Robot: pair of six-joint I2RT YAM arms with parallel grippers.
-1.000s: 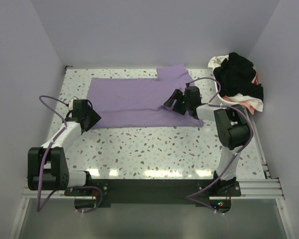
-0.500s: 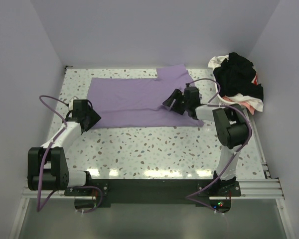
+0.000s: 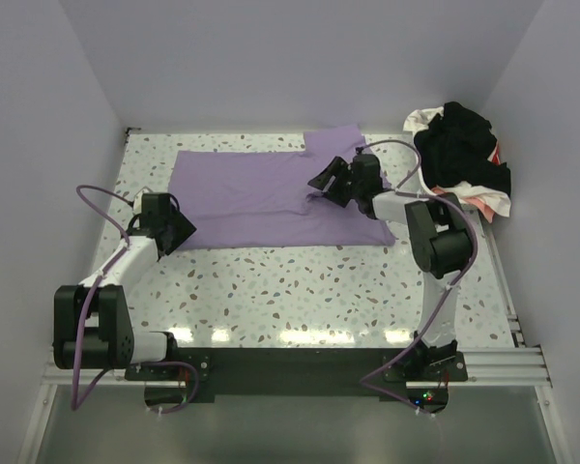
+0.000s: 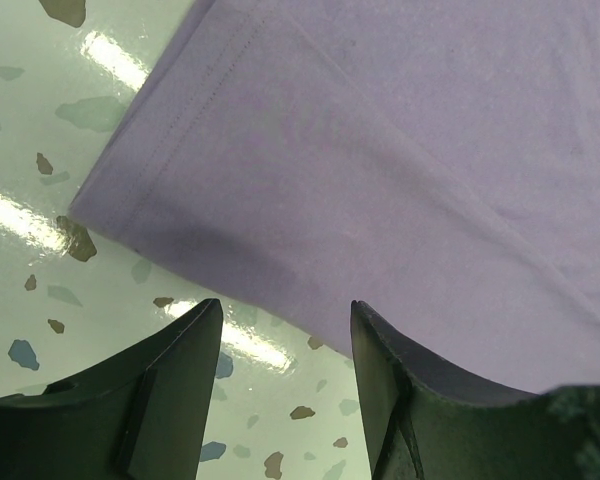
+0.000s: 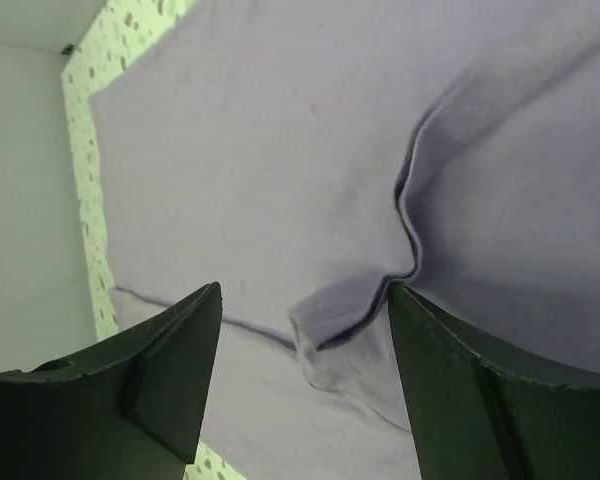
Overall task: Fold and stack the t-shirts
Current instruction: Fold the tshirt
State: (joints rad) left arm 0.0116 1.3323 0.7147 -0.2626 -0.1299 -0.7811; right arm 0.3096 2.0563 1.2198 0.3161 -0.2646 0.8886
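Observation:
A wide lilac-purple t-shirt (image 3: 261, 188) lies spread across the far half of the speckled table. My left gripper (image 3: 181, 231) is open and empty just off the shirt's near left corner; in the left wrist view that corner (image 4: 150, 190) lies flat ahead of the fingers (image 4: 170, 400). My right gripper (image 3: 321, 180) is open and empty over the shirt's right part. In the right wrist view a small raised fold of lilac cloth (image 5: 345, 305) sits between the spread fingers (image 5: 450, 390). A heap of black, white and pink-red shirts (image 3: 461, 155) lies at the far right.
White walls close in the table at the back and both sides. The near half of the speckled tabletop (image 3: 300, 290) carries no objects. Purple cables loop from both arms.
My right gripper has moved up and a little left over the shirt, away from its near right edge. The left arm has not moved.

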